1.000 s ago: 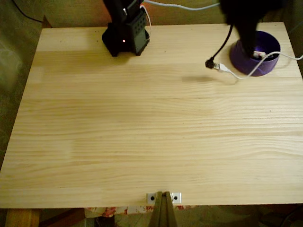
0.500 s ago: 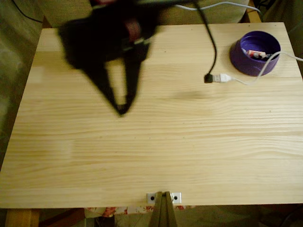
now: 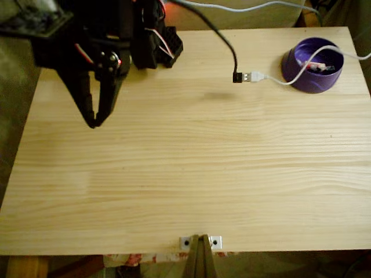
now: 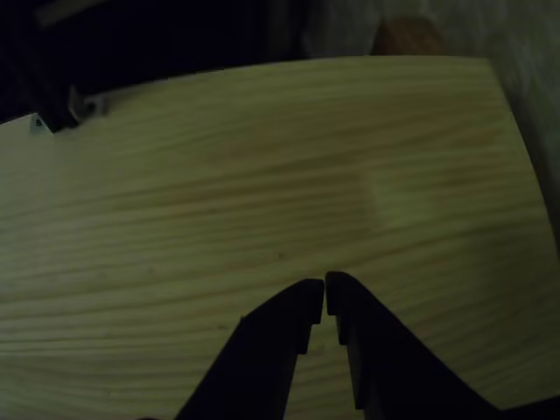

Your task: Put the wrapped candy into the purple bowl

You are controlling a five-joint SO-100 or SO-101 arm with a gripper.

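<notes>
Your wrapped candy (image 3: 317, 67) lies inside the purple bowl (image 3: 301, 79), a small white and reddish piece resting against the inner wall on the right side in the fixed view. The bowl sits at the far right corner of the worktop (image 3: 191, 185), close to both the back edge and the right edge, with only a thin strip of wood between it and either one. A white cable (image 3: 293, 78) runs over the bowl's rim and across its opening, then out above the wood on the bowl's left, where it meets a hanging USB plug (image 3: 250, 76) joined to a black cable (image 3: 223, 43) that climbs away toward the back edge.

Your pincer (image 3: 93, 122) hangs over the far left part of the worktop in the fixed view, well apart from the bowl, tips pointing down and drawn together to a point with nothing between them. In the other view the pincer (image 4: 325, 290) shows its two dark fingers with only a hairline slit between the tips, bare wood beneath them.

Between the pincer and the plug you have open wood, and the whole middle and near half of the worktop is bare plank. A small metal bracket (image 3: 200, 241) is fixed at the middle of the near edge.
</notes>
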